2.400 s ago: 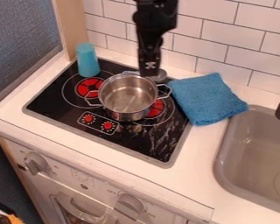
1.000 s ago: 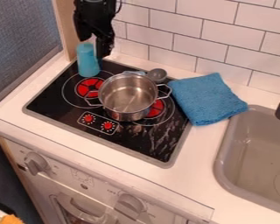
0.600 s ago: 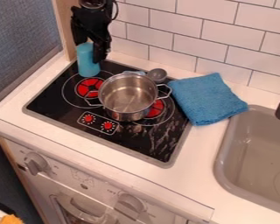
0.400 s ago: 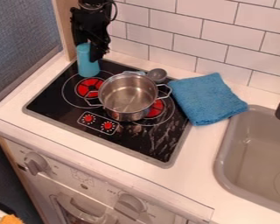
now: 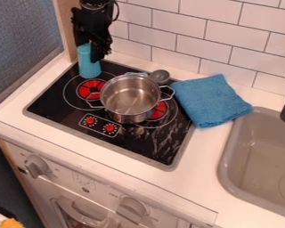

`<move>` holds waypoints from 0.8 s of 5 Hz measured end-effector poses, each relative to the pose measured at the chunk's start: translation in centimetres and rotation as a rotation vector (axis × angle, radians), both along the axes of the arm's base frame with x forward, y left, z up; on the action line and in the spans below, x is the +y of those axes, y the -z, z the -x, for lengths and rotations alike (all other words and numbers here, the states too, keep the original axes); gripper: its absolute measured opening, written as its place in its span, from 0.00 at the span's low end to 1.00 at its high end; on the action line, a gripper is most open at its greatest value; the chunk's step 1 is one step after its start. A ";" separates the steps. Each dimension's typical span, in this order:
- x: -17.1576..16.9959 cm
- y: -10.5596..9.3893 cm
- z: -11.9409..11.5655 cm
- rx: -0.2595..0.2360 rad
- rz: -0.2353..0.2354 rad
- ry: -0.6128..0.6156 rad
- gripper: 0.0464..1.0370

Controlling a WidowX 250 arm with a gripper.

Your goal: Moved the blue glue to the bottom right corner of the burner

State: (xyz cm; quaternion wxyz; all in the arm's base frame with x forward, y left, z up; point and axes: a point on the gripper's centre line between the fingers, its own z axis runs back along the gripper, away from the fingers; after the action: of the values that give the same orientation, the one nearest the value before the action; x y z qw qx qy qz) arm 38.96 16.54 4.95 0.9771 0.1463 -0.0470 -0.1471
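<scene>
Cooktop (image 5: 151, 149): room is left at its bottom-right corner. Its upper-right edge is overlapped by blue towel (image 5: 210, 100). Direct diagonal is blocked by metal pot (image 5: 127, 117). Gripper (image 5: 98, 52) is positioned at upright blue glue (image 5: 87, 67), upper-left corner; opening and hold can't be told. Small grey round item (image 5: 160, 76) is placed behind pot.

Pot (image 5: 130, 99) on stovetop (image 5: 52, 107), L of cloth (image 5: 210, 100) & sink (image 5: 226, 167).

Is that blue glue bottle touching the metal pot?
Apart: the camera view shows black stovetop between the blue glue bottle and the metal pot.
</scene>
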 end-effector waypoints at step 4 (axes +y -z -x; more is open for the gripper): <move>-4.6 -5.0 0.8 -0.049 -0.036 0.154 0.63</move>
State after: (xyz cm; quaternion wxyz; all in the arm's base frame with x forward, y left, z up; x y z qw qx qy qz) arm 38.19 11.97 9.93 0.9587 0.1632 -0.0794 -0.2191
